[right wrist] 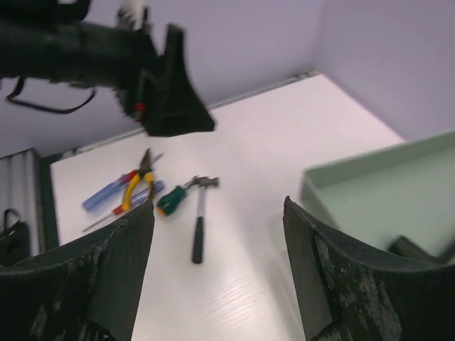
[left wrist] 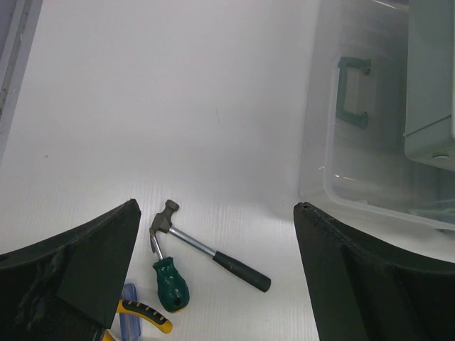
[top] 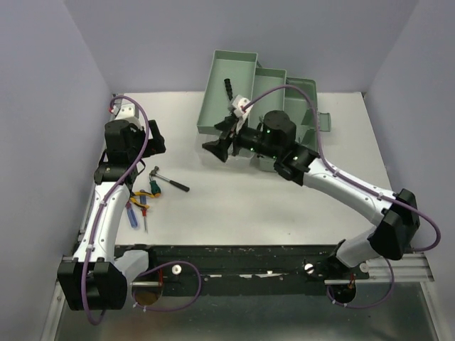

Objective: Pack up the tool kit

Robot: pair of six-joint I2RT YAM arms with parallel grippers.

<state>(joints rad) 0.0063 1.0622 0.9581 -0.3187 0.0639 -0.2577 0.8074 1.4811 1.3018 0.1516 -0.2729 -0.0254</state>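
The sage-green toolbox (top: 238,89) stands open at the back centre with its tiered trays fanned out. Its translucent lid (left wrist: 355,163) with a green handle lies beside it. A small hammer (top: 173,182), yellow-handled pliers (top: 144,193) and screwdrivers (top: 135,213) lie on the table at the left. My left gripper (top: 158,142) is open and empty above and behind the hammer (left wrist: 206,249). My right gripper (top: 219,148) is open and empty in front of the toolbox. It faces the hammer (right wrist: 199,220), the green-handled screwdriver (right wrist: 170,201) and the pliers (right wrist: 138,181).
A black object (top: 229,87) lies in the toolbox's far tray. Purple walls close in the table on the left, back and right. The left arm's gripper (right wrist: 170,92) hangs in the right wrist view above the tools. A black rail (top: 242,259) runs along the near edge.
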